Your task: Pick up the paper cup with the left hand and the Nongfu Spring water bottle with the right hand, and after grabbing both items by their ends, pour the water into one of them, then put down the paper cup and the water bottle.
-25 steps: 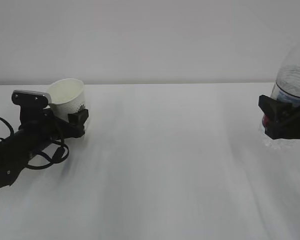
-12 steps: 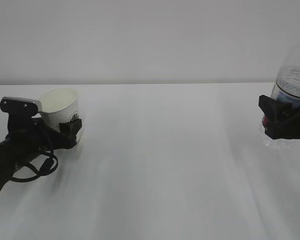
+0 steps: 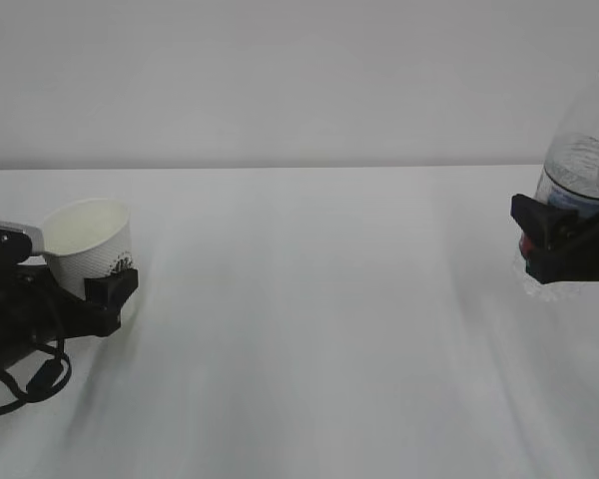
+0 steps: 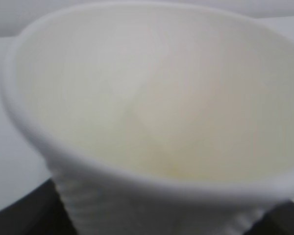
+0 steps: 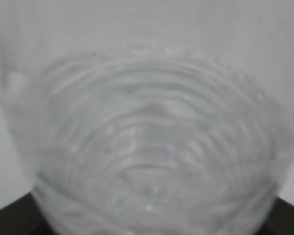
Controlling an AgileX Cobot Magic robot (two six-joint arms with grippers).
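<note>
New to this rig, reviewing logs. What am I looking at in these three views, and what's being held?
It is a two-armed robot at a white table. The wide picture is from a camera facing the table; the other two come from cameras on each wrist. On the left of the wide view, the left tool grips a white paper cup around its lower part, mouth up. Its wrist camera looks into that cup; whether it holds any water I cannot tell. At the right edge, the right tool clamps a clear water bottle around its label. Its wrist camera shows the ribbed plastic up close.
</note>
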